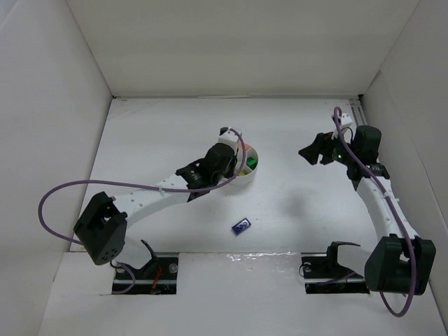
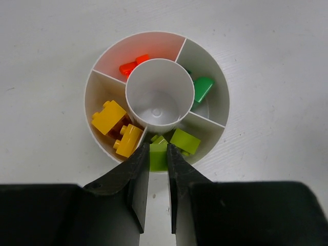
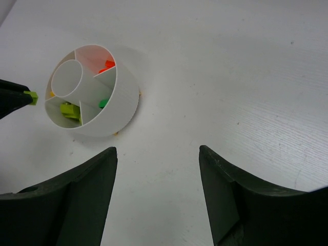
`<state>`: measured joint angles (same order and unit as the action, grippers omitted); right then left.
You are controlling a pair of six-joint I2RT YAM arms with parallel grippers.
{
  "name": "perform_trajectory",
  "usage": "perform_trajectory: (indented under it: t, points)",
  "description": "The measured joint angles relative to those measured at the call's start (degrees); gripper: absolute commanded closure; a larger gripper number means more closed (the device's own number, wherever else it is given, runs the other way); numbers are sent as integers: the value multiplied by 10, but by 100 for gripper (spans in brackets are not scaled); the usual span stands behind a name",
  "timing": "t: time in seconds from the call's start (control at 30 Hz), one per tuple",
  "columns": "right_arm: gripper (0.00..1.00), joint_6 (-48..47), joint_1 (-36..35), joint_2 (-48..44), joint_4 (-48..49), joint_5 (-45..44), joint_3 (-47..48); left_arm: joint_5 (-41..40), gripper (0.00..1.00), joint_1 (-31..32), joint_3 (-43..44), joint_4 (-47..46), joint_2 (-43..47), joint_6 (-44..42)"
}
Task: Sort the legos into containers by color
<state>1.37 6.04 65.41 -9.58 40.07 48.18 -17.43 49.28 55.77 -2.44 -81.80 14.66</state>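
The left gripper [image 2: 158, 148] pinches a lime brick [image 2: 158, 159] over the dish's [image 2: 154, 34] lime wedge [image 2: 205, 135] just ahead, to join its matches. The right gripper [image 3: 156, 149] gapes wide, idle. A blue brick [image 1: 241, 225] lies nearer the robot than the left gripper on the worktop [image 1: 301, 224].

White table [image 1: 294, 210], plain white walls [image 1: 231, 42]

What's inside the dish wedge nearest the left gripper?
One lime brick lies in plain view, with what looks like part of another beside it. The left gripper, shut on a held lime brick at the rim, covers the wedge's near edge; anything there is hidden.
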Motion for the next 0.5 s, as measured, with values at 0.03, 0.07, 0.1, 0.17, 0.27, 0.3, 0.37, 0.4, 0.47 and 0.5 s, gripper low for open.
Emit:
perform_trajectory:
  t: [0.03,0.07,0.1,0.17,0.27,0.3,0.37,0.4,0.47,0.5]
  points:
    - [30,0,0,0,0,0,0,2,93,0,0,-1,0,-2]
    - [30,0,0,1,0,0,0,4,93,0,0,-3,-1,-3]
    - [30,0,0,3,0,0,0,5,93,0,0,-5,-2,-3]
    - [30,0,0,6,0,0,0,7,93,0,2,-8,-9,-3]
    - [30,0,0,8,0,0,0,14,93,0,2,-10,-20,-3]
    - [30,0,0,9,0,0,0,18,93,0,3,-11,-24,-2]
    - [30,0,0,11,0,0,0,24,92,0,3,-11,-31,-2]
    - [30,0,0,11,0,0,0,25,89,0,4,-11,-35,-2]
    - [30,0,0,11,0,0,0,30,85,0,6,-12,-43,-2]
    - [30,0,0,11,0,0,0,31,82,0,7,-11,-45,-2]
